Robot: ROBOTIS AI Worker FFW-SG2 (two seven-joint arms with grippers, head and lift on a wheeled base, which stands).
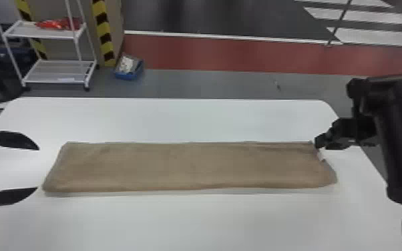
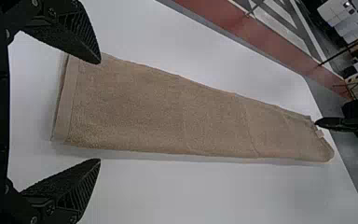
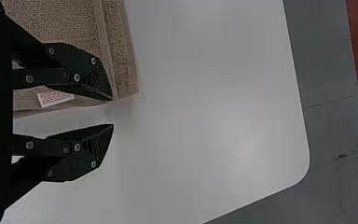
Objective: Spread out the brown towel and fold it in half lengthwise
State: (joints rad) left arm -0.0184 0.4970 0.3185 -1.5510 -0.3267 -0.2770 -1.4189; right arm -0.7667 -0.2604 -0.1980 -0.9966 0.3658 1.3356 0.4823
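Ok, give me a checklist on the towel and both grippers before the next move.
1. Brown towel lying as one long strip: ok.
2. Whole towel resting on the white table: ok.
3. Left gripper open, with no cloth held: ok, it is by the towel's left end.
4. Right gripper free of cloth: ok, its fingers are apart at the far right corner.
5. Right end neat and straight: not ok, the edge runs unevenly and a white label pokes out.
6. Lower layers free of creases: cannot tell, the top layer hides them.
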